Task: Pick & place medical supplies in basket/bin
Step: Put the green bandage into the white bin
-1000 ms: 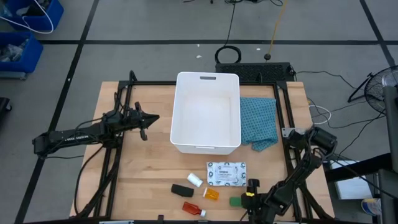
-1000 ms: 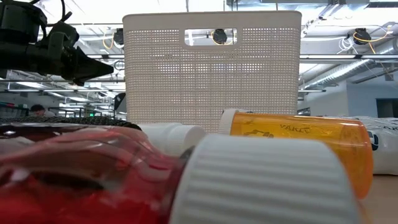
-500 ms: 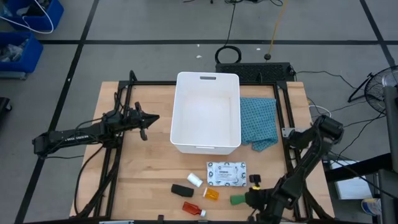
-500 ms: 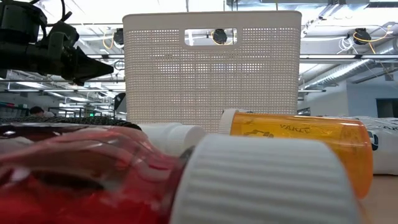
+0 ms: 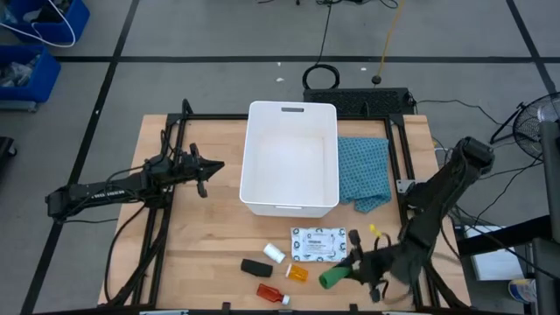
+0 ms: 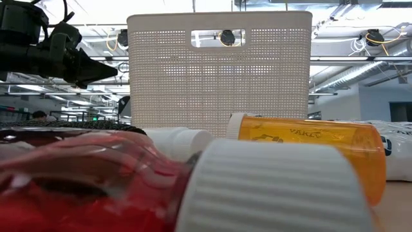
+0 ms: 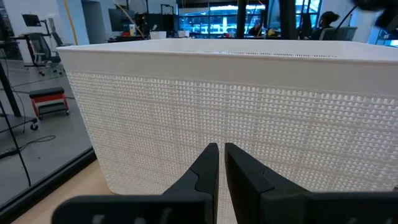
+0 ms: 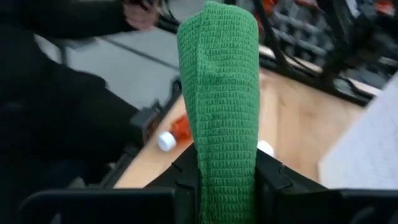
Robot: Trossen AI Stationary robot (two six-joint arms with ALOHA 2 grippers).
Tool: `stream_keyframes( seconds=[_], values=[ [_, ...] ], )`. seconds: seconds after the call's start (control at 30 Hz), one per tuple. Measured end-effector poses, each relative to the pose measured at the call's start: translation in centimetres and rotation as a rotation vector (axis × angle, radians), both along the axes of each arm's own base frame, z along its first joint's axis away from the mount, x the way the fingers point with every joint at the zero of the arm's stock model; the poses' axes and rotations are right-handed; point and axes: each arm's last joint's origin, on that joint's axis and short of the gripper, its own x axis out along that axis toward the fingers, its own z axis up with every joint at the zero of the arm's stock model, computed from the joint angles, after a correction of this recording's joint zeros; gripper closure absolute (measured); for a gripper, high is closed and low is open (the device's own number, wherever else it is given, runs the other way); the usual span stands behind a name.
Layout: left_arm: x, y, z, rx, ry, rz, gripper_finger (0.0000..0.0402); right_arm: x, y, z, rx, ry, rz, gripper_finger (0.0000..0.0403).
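Right gripper [image 8: 219, 186] clenching green bandage roll [image 8: 221, 93], seemingly raising it off table, near right of printed packet [image 5: 318, 243]. Left gripper [image 7: 219, 165] pinched shut, empty, hovering left of white basket [image 5: 291, 158]. Red bottle [image 5: 272, 293] lying near edge.

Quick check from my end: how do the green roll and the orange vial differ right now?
The green roll is clamped between the right gripper fingers, off the table; the orange vial lies loose on its side on the wood. The roll is opaque green with a woven, crinkled surface; the vial is smooth, translucent orange with a white cap and a printed label. Both are small oblong supplies, neither yet in the white basket.
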Motion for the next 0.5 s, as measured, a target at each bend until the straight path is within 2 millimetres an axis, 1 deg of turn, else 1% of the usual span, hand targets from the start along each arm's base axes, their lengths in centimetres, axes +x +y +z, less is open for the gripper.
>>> stream_keyframes(
  seconds=[0.13, 0.23, 0.33, 0.5],
  values=[
    [0.0, 0.0, 0.0, 0.002, 0.001, 0.0, 0.0369, -1.9, -3.0, -1.5, 0.121, -0.115, 0.129, 0.0333],
    [0.0, 0.0, 0.0, 0.011, 0.003, 0.0, 0.0369, -3.5, -4.9, -2.6, 0.16, -0.209, 0.187, 0.0333],
    [0.0, 0.0, 0.0, 0.021, 0.006, 0.0, 0.0369, -4.9, -6.6, -4.0, 0.169, -0.242, 0.175, 0.0335],
    [0.0, 0.0, 0.0, 0.023, 0.007, 0.0, 0.0369, -6.1, -8.4, -5.5, 0.186, -0.31, 0.095, 0.0335]
  ],
)
